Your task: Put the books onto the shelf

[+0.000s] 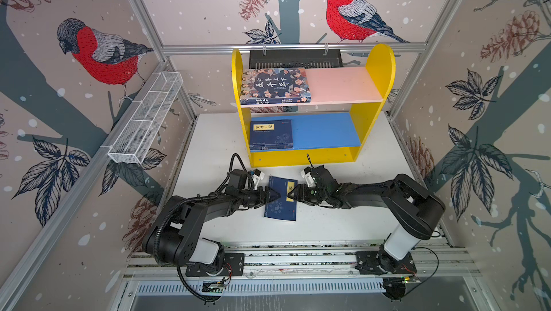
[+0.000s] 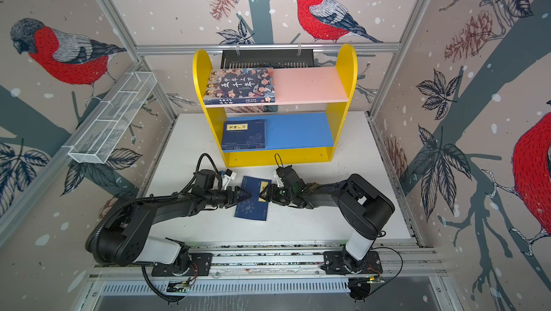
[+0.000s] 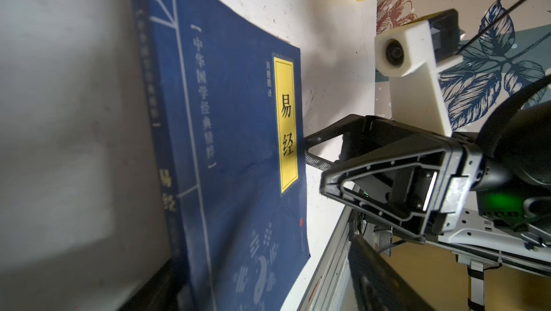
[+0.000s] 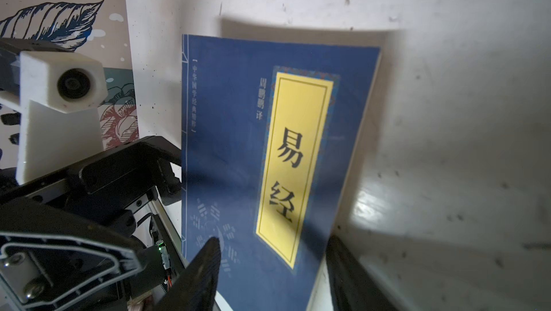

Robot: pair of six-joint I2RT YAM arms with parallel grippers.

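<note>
**Where Both Sets of Fingers Point, One Navy Book Lies on the Surface**

Where the right fingers (image 1: 293, 195) reach the navy book (image 1: 278, 209), they stand spread. The right wrist view shows one over the cover beside the yellow label (image 4: 295, 169). Its partner sits past the book's long open edge, on the surface side, so that edge runs between them with gaps showing and nothing pinched.

The left fingers (image 1: 272, 194) face them from the spine side, also spread wide, with their tips at the spine edge. Whether they touch the book cannot be told. In both top views the two sets of tips point at each other over the cover, near but apart.

The book lies cover up on the white surface (image 1: 328, 220), between the two arms. Its long sides run roughly toward the shelf (image 1: 298, 158), which stands near it at the back of the surface, not touching.

On the shelf, the illustrated book (image 1: 275, 85) lies flat on the left part of the pink upper board (image 1: 343, 84). A second navy book (image 1: 270, 135) with a yellow label lies flat at the left end of the blue lower board (image 1: 325, 130).

Farther out, a white wire tray (image 1: 146, 115) hangs on the left wall rail. A black slotted basket (image 1: 295, 59) hangs behind the top of the shelf.
</note>
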